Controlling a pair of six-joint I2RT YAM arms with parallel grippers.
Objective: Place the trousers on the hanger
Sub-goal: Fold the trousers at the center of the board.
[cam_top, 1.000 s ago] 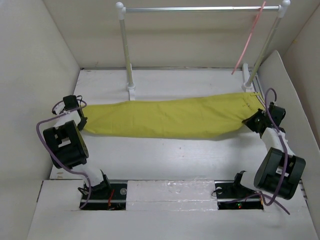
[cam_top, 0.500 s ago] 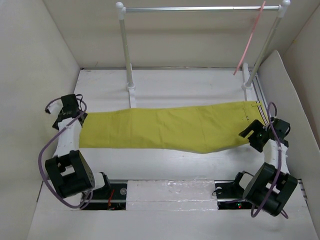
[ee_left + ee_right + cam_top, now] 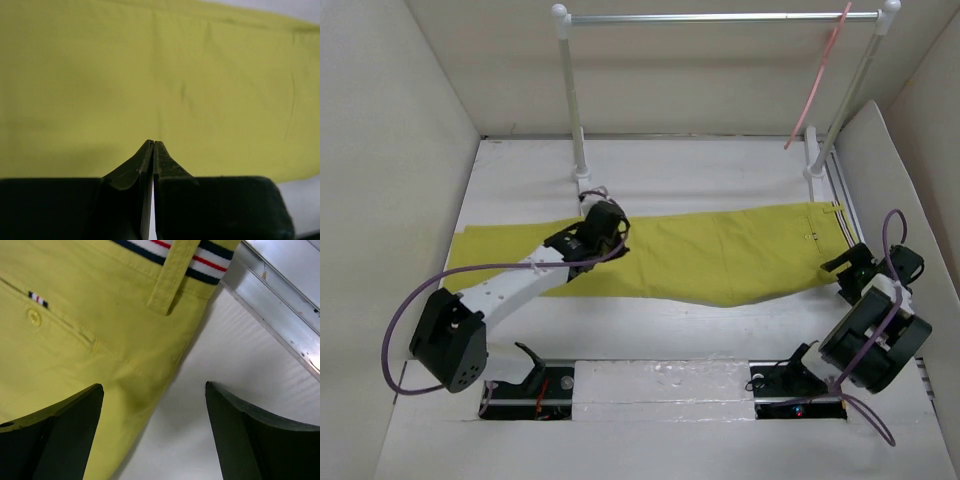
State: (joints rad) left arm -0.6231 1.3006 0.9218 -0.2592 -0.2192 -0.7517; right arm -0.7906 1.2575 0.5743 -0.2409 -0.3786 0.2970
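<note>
Trousers (image 3: 720, 255) lie flat across the counter (image 3: 670, 320), waistband at right; the left arm (image 3: 510, 285) hides part of the legs. Left tool (image 3: 153, 144) is pinched closed and empty over mid-leg cloth; contact unclear. Right tool (image 3: 152, 387) is spread wide and empty at the waistband corner. Hanger (image 3: 817, 85) hangs on the rack rail (image 3: 720, 17), far right, hook indistinct.

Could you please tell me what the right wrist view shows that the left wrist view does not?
Only the right wrist view shows the striped waistband, a belt loop, a button, a metal track and the right gripper, its jaws wide apart. Only the left wrist view shows the left gripper, shut, with plain cloth beyond it. Both show the yellow-green trousers lying flat.
</note>
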